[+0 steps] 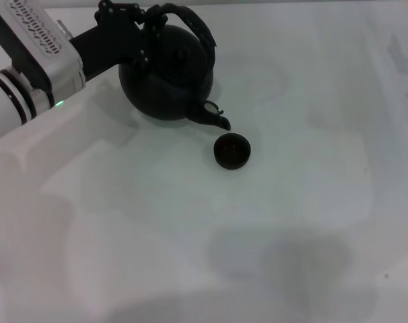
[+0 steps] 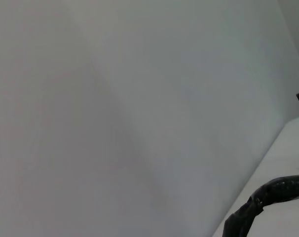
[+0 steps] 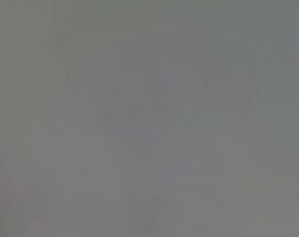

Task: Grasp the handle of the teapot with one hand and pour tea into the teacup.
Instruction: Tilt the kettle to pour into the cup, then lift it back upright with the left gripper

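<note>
In the head view the matte black teapot is at the back left of the white table, tipped with its short spout pointing down toward the teacup. The tiny dark teacup stands just in front and to the right of the spout tip. My left gripper reaches in from the left and is shut on the left end of the arched dark handle. A piece of the handle also shows in the left wrist view. No stream of tea can be made out. My right gripper is out of view.
The white tabletop carries only soft shadows in front of and to the right of the cup. My left arm's white forearm crosses the back left corner. The right wrist view shows only plain grey surface.
</note>
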Available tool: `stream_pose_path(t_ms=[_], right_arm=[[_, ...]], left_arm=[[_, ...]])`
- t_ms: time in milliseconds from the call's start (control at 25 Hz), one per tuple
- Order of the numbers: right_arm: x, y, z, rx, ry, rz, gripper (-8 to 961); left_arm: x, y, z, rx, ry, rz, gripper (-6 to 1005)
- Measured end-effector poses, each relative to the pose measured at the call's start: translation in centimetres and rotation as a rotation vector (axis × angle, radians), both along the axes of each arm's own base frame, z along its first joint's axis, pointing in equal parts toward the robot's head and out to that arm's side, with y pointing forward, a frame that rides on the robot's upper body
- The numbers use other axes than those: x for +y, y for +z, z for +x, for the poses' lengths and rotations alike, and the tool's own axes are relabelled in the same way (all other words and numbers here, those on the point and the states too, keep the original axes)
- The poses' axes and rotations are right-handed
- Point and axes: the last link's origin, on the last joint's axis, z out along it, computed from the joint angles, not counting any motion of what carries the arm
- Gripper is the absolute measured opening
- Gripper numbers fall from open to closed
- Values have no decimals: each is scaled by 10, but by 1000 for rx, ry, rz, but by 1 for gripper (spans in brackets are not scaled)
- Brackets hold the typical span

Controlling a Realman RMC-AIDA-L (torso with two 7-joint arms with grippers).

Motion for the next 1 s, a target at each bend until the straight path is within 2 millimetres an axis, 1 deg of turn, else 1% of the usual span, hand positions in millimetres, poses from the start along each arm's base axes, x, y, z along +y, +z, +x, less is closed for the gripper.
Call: stream_pose_path(t_ms=[360, 640, 1000], right_arm=[[0, 0, 0, 4, -1, -1, 846], [-2, -2, 1, 6, -6, -6, 846], [-2, -3, 2, 8, -9, -8, 847]], left_arm=[[1, -2, 1, 24, -12, -10, 104], [5, -4, 11, 44, -51, -25, 104], [5, -4, 10, 92, -87, -21, 103]])
